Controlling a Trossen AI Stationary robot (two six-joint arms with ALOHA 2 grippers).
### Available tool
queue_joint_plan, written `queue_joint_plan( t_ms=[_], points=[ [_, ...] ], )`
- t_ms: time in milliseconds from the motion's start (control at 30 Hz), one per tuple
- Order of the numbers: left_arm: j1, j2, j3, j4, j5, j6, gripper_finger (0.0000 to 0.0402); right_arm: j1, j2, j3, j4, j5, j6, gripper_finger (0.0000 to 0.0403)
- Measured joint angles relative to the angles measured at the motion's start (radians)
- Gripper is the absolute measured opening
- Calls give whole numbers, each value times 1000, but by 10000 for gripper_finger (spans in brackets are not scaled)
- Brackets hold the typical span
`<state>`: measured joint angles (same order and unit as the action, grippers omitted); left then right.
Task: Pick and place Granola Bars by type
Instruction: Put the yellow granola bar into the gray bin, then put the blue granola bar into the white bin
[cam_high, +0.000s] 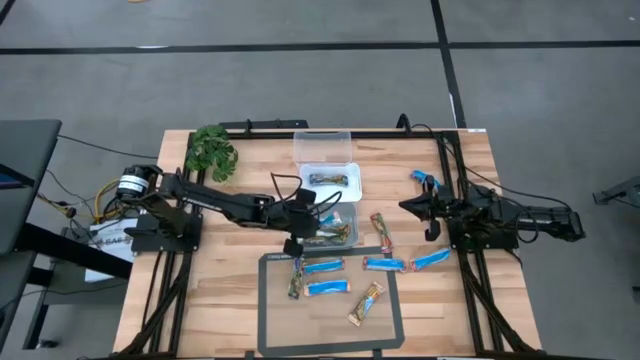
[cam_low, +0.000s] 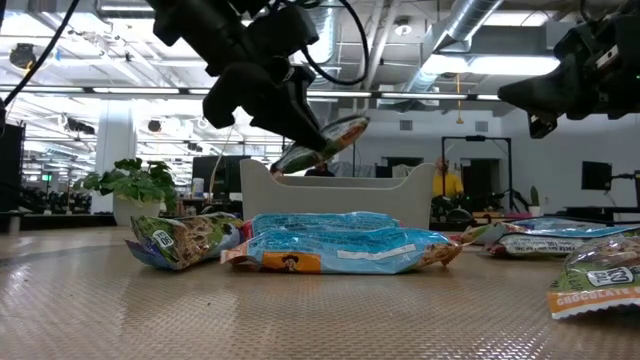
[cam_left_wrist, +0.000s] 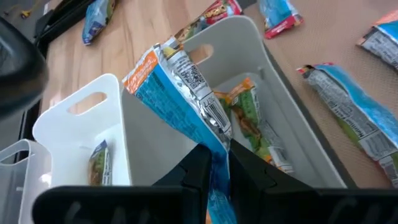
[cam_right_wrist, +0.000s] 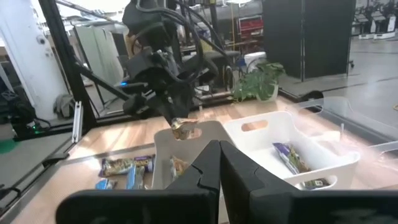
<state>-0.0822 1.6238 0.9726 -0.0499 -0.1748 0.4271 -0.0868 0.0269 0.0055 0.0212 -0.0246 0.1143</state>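
Note:
My left gripper (cam_left_wrist: 217, 160) (cam_high: 296, 238) is shut on a blue granola bar with an orange end (cam_left_wrist: 177, 93) (cam_low: 325, 143). It hangs over the nearer white bin (cam_left_wrist: 264, 50) (cam_high: 348, 238), where green-and-orange bars (cam_left_wrist: 249, 118) lie. A second white bin (cam_left_wrist: 81, 106) (cam_high: 325, 165) beyond it holds a dark bar (cam_left_wrist: 96, 162). More bars lie flat on the mat: blue ones (cam_high: 322, 266) (cam_high: 328, 288), a dark one (cam_high: 296, 280) and a tan one (cam_high: 366, 303). My right gripper (cam_right_wrist: 219, 152) (cam_high: 425, 210) waits shut near the table's right side, holding nothing. My left gripper pinches the blue bar between its two fingers near the middle of the wrapper (cam_left_wrist: 214, 149). The fingers come from above, slanting down. The bar is lifted clear and tilted, and its orange free end (cam_left_wrist: 143, 65) sticks out past the fingertips above the bin's rim.
Other bars lie off the mat: two blue ones (cam_high: 385, 265) (cam_high: 430, 260), a reddish one (cam_high: 380, 228) and a blue one (cam_high: 425, 180) by the right arm. A green leafy plant (cam_high: 212, 152) stands at the far left corner. The dark-edged mat (cam_high: 395, 300) covers the near middle.

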Motion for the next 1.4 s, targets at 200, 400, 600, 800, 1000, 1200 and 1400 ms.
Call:
queue_joint_plan(
  t_ms=[200, 400, 600, 800, 1000, 1200, 1400],
  points=[
    [0, 0, 0, -5, 6, -40, 65, 0, 0, 0, -4, 0, 0, 0],
    [-1, 0, 0, -2, -26, -113, 123, 0, 0, 0, -7, 0, 0, 0],
    [-12, 0, 0, 2, -58, -185, 152, 0, 0, 0, -7, 0, 0, 0],
    [-76, -19, 1, 11, -60, -393, 155, 0, 0, 0, -7, 0, 0, 0],
    [-177, -50, 1, -28, -57, -731, 155, 0, 0, 0, -7, 0, 0, 0],
    [-268, -55, 1, -115, -28, -1150, 155, 0, 0, 0, -7, 0, 0, 0],
    [-307, -53, 1, -240, -8, -1429, 155, 0, 0, 0, -7, 0, 0, 0]
  ],
)
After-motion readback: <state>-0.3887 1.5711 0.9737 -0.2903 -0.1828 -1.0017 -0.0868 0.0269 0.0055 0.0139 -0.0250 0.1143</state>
